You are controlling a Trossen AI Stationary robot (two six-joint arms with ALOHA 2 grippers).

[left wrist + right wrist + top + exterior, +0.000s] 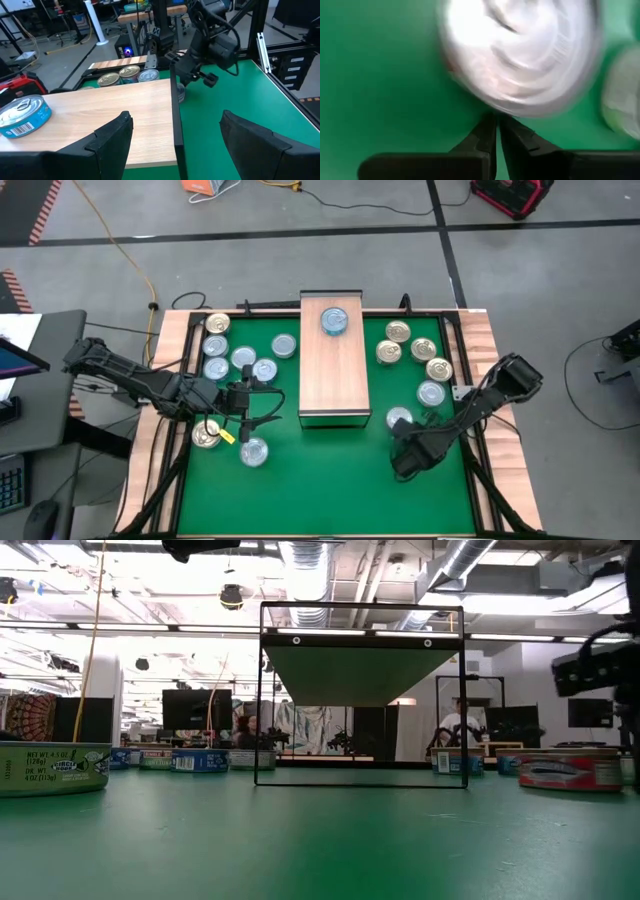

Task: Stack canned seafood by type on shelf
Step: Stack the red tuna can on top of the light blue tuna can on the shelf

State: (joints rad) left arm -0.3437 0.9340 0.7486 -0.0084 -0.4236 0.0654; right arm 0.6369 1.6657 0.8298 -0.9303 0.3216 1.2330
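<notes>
Two dark fingers (495,137) of the right gripper (408,461), pressed together with nothing between them, fill the near edge of the right wrist view; just beyond their tips lies a blurred, round, silvery can top (520,55) on the green mat (380,75). From above, that can (399,420) sits on the mat right of the shelf (334,370), near the gripper but apart from it.

Only the high view gives a full count: one blue-silver can (334,321) stands on the shelf's far end. Left of the shelf lie eight cans, two gold-topped and six blue-silver; the left group's nearest can (253,451) lies just beside the left gripper (243,408). Right of the shelf lie six, four gold-topped and two pale. All are flat, round metal tins.

The shelf is a long rectangular block with a pale, fine-grained plank top, lying lengthwise at the mat's middle, toward its far edge. The left wrist view alone shows its dark side edge, the lone can's printed label (22,116), and three more tins (129,75) beyond the plank. The left gripper's fingers (112,137) stand well apart, empty, higher than the shelf top.

At table height, the low view shows the shelf end-on as a thin dark frame (362,695), with can sides and their printed labels, such as one green-labelled tin (55,768), and people far off in the room behind.
</notes>
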